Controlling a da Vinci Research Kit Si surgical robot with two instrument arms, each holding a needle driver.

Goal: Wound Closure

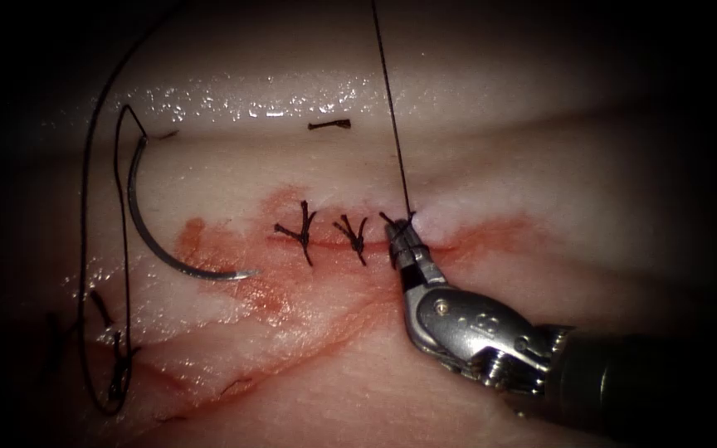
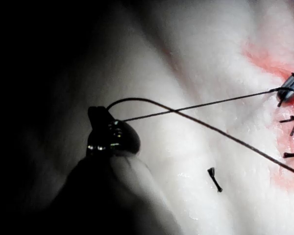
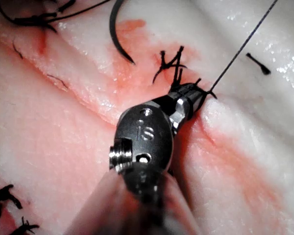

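Endoscope view | right tool (image 1: 398, 241) fingers grip thread (image 1: 392, 108) at knot | left tool (image 2: 108, 132) fingers clamp thread | needle (image 1: 168, 241) lies loose, well left of fingers | risk: overtension snaps thread

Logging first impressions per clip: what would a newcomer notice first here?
The right tool sits at the cut, jaws shut on thread at the rightmost of three knots, a taut strand running upward to the left tool. The curved needle lies free on the tissue, left of the knots.

Pale pinkish-white tissue (image 1: 541, 166), red fluid (image 1: 234, 274) smeared along cut; black thread (image 1: 392, 108), black knotted stitches (image 1: 302, 232); dark grey needle (image 1: 155, 241); shiny silver right claw (image 1: 400, 241).
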